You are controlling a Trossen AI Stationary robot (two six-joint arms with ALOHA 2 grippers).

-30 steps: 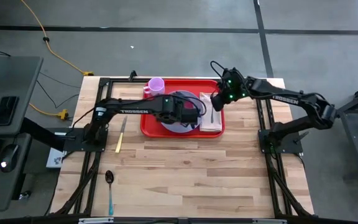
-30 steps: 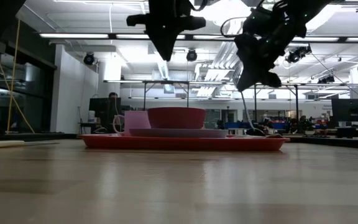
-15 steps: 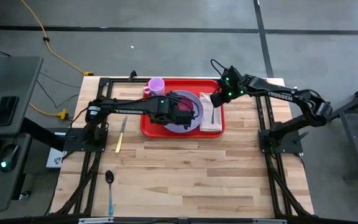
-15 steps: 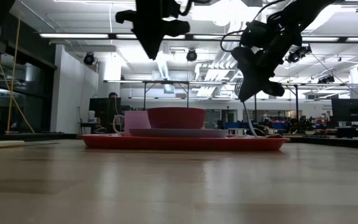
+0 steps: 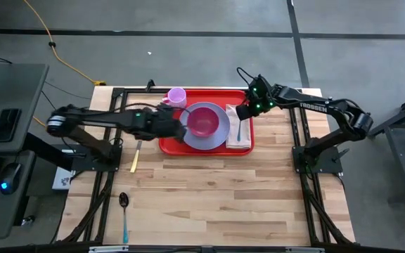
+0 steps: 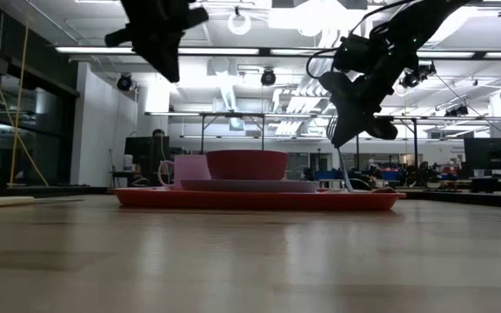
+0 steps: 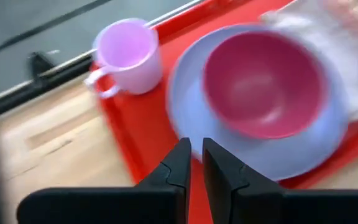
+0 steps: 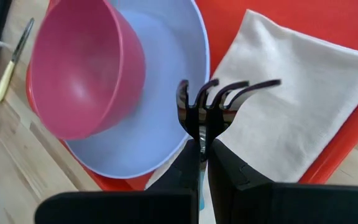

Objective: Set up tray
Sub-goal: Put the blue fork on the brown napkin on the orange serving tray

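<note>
The red tray [image 5: 169, 144] lies on the far half of the table. On it rest a lavender plate [image 5: 221, 133] with a pink bowl [image 5: 202, 121] standing in it, a lavender mug [image 5: 176, 96] at the far left corner, and a tan napkin [image 5: 246, 139] along the right side. My right gripper [image 5: 243, 112] hovers over the napkin's far end, shut on a fork [image 8: 225, 93]. My left gripper [image 7: 196, 152] hangs above the tray's left edge, its fingers a narrow gap apart with nothing between them. My right gripper pinches the fork's stem [image 8: 199, 138] between its two fingers, just behind the tines. The fingers slant down from the table's far right side and lie across the fork. The tines [image 8: 241, 87] point up beside the fingertips, the handle down toward the napkin [image 8: 303, 106]. Whether the handle touches it I cannot tell.
A knife [image 5: 137, 154] with a pale handle lies on the table left of the tray. A spoon [image 5: 124, 209] with a blue handle lies near the front left corner. The near half of the wooden table [image 5: 223, 204] is bare.
My left gripper has drawn back from above the plate toward the table's left edge, and the bowl now shows uncovered on the plate. My right gripper has sunk a little toward the napkin with the fork and rolled slightly.
</note>
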